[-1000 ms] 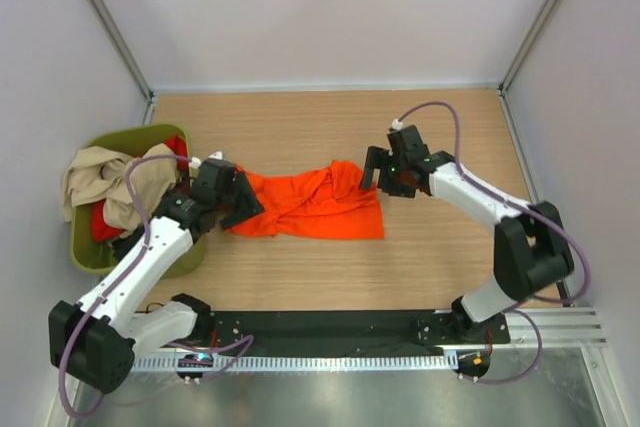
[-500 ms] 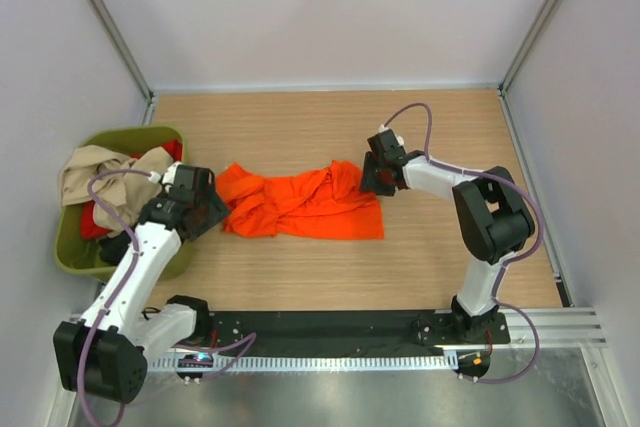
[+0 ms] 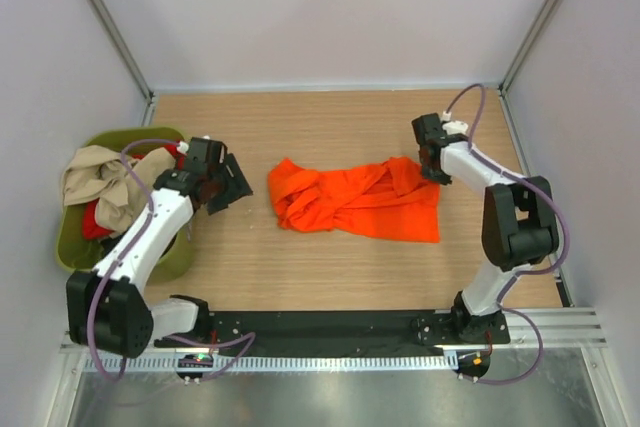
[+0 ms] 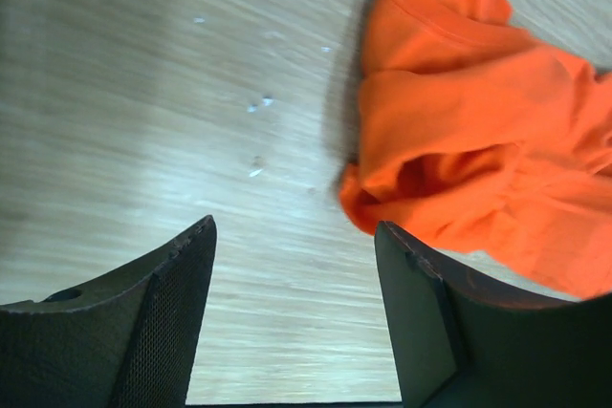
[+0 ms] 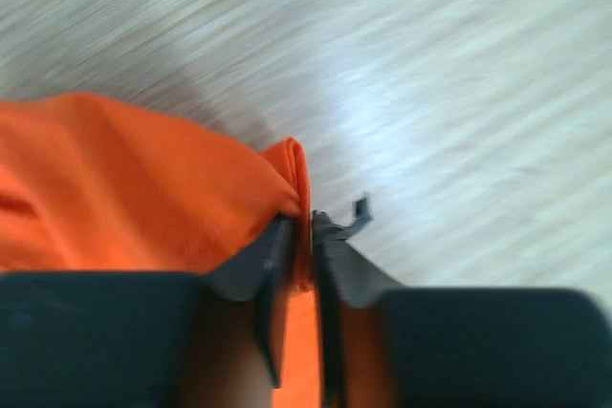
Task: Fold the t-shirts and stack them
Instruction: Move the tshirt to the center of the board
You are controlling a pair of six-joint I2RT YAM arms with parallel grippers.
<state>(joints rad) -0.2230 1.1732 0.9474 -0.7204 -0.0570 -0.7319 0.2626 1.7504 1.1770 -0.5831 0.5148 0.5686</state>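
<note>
Right gripper (image 5: 304,225) pinches a fold at the edge of the orange t-shirt (image 3: 350,202), which lies crumpled on the wooden table (image 3: 300,277) between the arms, while the left gripper (image 4: 292,236) hovers spread wide near its other end, beside the green tub (image 3: 68,247) heaped with beige and red shirts (image 3: 100,182).

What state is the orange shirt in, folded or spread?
Neither: the orange shirt lies bunched and twisted on the table, edge pinched in the right pincer.

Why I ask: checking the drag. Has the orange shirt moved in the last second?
Yes. The orange shirt has slid right, away from the tub, its edge pinched in the right gripper.
</note>
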